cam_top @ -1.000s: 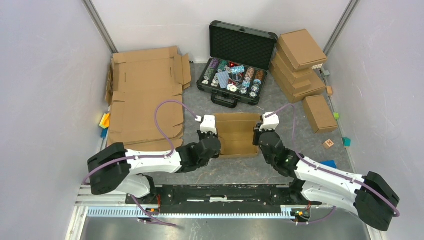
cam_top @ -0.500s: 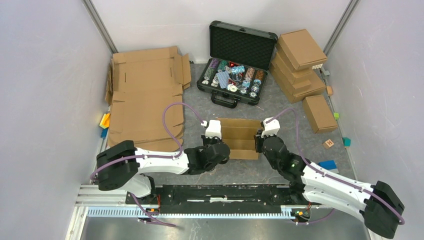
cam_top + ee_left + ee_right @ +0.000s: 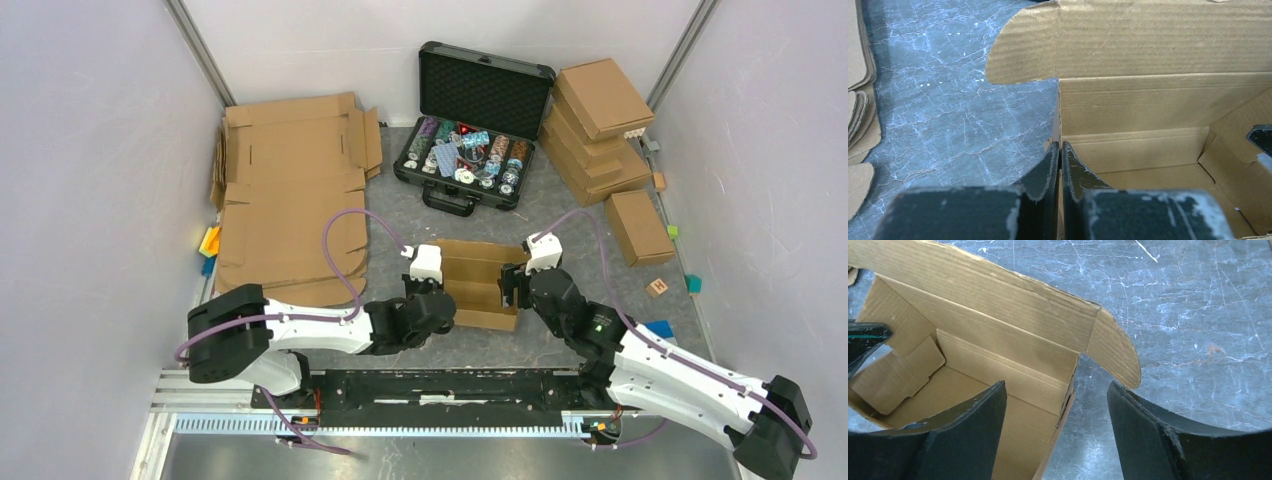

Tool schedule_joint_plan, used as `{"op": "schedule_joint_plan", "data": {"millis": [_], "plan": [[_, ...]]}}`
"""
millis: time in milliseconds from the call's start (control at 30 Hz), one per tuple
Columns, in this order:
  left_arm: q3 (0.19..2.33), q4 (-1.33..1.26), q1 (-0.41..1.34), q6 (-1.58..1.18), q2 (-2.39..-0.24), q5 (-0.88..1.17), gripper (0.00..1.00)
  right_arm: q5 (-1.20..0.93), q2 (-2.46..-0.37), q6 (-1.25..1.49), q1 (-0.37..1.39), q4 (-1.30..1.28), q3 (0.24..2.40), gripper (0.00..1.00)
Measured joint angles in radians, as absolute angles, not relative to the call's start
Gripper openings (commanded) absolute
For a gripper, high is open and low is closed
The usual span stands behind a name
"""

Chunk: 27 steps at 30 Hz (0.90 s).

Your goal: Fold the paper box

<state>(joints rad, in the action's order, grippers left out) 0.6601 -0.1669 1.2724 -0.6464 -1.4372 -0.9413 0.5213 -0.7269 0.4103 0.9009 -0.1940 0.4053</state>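
The paper box stands half folded on the grey table between my arms, walls raised and the far flap still up. My left gripper is shut on the box's left side wall; in the left wrist view the fingers pinch the thin cardboard edge. Around the right side wall my right gripper is open, one finger inside the box and one outside, neither touching. The right gripper shows a wide gap in the right wrist view.
An open black case of poker chips sits just behind the box. Large cardboard sheets lie at the left, stacked folded boxes and one single box at the right. Small coloured blocks lie near both side walls.
My right gripper has opened and let go of the right wall. The box has slid nearer to the arm bases and kept about the same width. The left gripper kept its hold.
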Motion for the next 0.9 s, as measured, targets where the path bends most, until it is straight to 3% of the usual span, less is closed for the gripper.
{"op": "schedule_joint_plan", "data": {"millis": [100, 200, 500, 800, 900], "plan": [[0.66, -0.174, 1.278, -0.637, -1.437, -0.942, 0.08, 0.49, -0.728, 0.412, 0.902, -0.271, 0.459, 0.94], [0.66, -0.181, 1.283, -0.631, -1.437, -0.942, 0.08, 0.451, -0.728, 0.393, 0.901, -0.347, 0.517, 0.98], [0.641, -0.226, 1.287, -0.598, -1.437, -0.941, 0.07, 0.362, -0.756, 0.168, 0.902, -0.516, 0.744, 0.98], [0.598, -0.3, 1.294, -0.54, -1.437, -0.93, 0.07, 0.265, -0.979, -0.06, 0.902, -0.555, 0.941, 0.98], [0.589, -0.316, 1.294, -0.527, -1.437, -0.921, 0.07, 0.246, -1.05, -0.094, 0.902, -0.556, 0.944, 0.89]]}}
